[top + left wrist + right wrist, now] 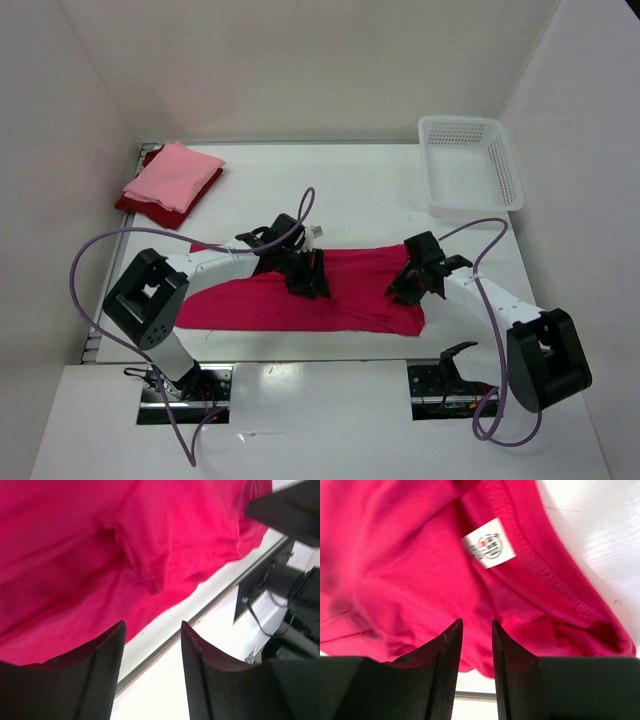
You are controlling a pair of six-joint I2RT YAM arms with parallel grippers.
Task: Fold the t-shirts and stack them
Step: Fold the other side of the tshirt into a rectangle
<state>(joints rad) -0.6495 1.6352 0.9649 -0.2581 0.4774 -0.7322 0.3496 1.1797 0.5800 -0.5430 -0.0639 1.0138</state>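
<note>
We judge two done, the pink shirt (175, 170) on the dark red shirt (140, 206); the crimson shirt (355, 292) awaits further folding, left claw (152, 625) released, right claw (476, 622) barely parted.

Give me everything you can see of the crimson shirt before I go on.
The crimson shirt is soft knit cloth, lying spread but rumpled across the near middle of the table, folded lengthwise into a long strip. Its ribbed collar with a white label shows by the right gripper; a hemmed sleeve by the left gripper. Both jaws stand apart, gripping nothing.
</note>
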